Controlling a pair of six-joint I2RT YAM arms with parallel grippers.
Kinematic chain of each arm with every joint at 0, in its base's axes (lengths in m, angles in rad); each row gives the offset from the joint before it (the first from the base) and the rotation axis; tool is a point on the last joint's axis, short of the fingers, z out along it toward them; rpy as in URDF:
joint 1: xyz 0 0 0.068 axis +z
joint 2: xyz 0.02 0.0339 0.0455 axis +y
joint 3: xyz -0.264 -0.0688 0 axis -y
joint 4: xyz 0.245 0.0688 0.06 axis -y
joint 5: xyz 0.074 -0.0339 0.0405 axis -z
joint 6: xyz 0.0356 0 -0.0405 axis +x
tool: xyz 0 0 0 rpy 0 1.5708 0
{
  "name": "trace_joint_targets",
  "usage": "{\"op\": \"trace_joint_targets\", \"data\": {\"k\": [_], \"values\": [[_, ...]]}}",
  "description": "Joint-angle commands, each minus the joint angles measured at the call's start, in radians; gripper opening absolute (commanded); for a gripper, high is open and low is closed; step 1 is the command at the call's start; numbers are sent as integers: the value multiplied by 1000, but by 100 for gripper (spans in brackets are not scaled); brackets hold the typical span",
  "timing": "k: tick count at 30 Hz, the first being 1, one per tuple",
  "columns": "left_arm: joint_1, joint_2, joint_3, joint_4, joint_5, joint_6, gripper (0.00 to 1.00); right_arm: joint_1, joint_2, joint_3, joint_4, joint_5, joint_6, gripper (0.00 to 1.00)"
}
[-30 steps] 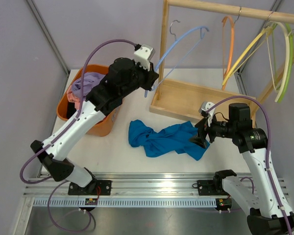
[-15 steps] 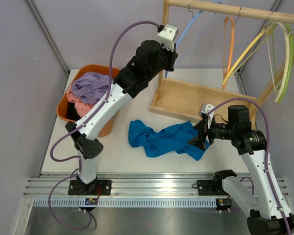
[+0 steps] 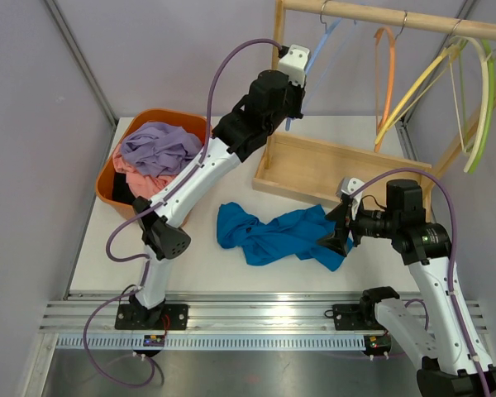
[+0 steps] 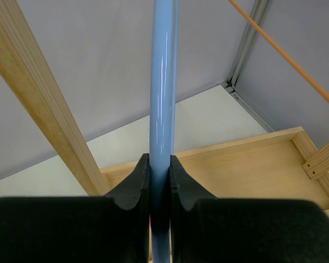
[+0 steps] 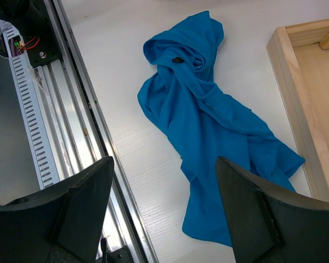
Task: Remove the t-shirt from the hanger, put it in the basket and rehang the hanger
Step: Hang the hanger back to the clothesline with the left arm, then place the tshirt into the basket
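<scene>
**Progress.** The shirt (image 3: 273, 236) is off the hanger (image 4: 163, 82). It lies crumpled on the tabletop (image 3: 107, 256), directly beneath your right claw (image 5: 164, 181) and stretching away from it. I judge the removal itself done.

**Left claw** (image 4: 160, 164). It is clamped narrow on the bare hanger bar, which runs straight up from between the fingers. Above the claw, the hook sits at the rail (image 3: 397, 18). The pictures do not show whether it is properly seated. In my judgement you have three things left: confirm the hook, let go, and withdraw.

**Right claw.** It is spread wide and holds nothing. It hovers over the end of the shirt nearest the tray (image 3: 339, 169).

**Clearances.**
- The post (image 4: 38, 93) stands just beside the left claw, on its left.
- The tray lies below the left claw.
- An orange hanger (image 3: 388, 66) hangs to the right of the left claw, well apart.
- Your open room for the left claw is back and down, toward the basket (image 3: 107, 186) side.
- The right claw has the tray edge just beside it, so keep any move there on the shirt side.
</scene>
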State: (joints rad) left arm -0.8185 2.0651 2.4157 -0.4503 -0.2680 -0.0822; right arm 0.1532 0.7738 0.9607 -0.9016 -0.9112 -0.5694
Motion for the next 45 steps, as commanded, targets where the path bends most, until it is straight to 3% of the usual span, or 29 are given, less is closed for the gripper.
{"op": "trace_joint_targets", "data": {"k": [1, 4, 6, 10, 11, 12, 15, 20, 25, 28, 34, 37, 40, 45], "values": [[1, 1, 56, 78, -43, -17, 0, -7, -13, 0, 38, -35, 6, 82], [1, 9, 56, 82, -43, -19, 0, -9, -11, 0, 38, -41, 8, 82], [1, 12, 48, 70, -40, -25, 9, -12, -13, 0, 36, -45, 8, 82], [1, -22, -23, 65, 2, -51, 39, -12, -15, 15, 1, -46, -26, 82], [1, -60, -39, 71, 13, -59, 45, -12, -13, 21, -11, -43, -56, 83], [1, -78, -59, 74, 41, -70, 58, -12, -10, 29, -45, -46, -79, 83], [1, -195, -156, 90, 90, -77, 78, -12, 4, 61, -144, -66, -199, 84], [1, -410, -411, 98, 130, -64, 97, -12, 45, 62, -260, -83, -395, 84], [1, -701, -734, 90, 148, -36, 99, -12, 103, 44, -206, -17, -360, 84], [1, -856, -979, 88, 156, -50, 99, -12, 149, 39, -96, 36, -223, 84], [-31, -1026, -1433, 221, 182, -232, 99, -12, 229, 21, 90, 136, 9, 84], [-85, -999, -1568, 297, 116, -333, 99, -12, 251, 4, 128, 175, 35, 84], [-146, -893, -1609, 404, 17, -375, 99, -11, 252, -17, 151, 196, 48, 85], [-197, -625, -1575, 495, -43, -363, 99, -15, 228, -50, 170, 209, 43, 86]]}}
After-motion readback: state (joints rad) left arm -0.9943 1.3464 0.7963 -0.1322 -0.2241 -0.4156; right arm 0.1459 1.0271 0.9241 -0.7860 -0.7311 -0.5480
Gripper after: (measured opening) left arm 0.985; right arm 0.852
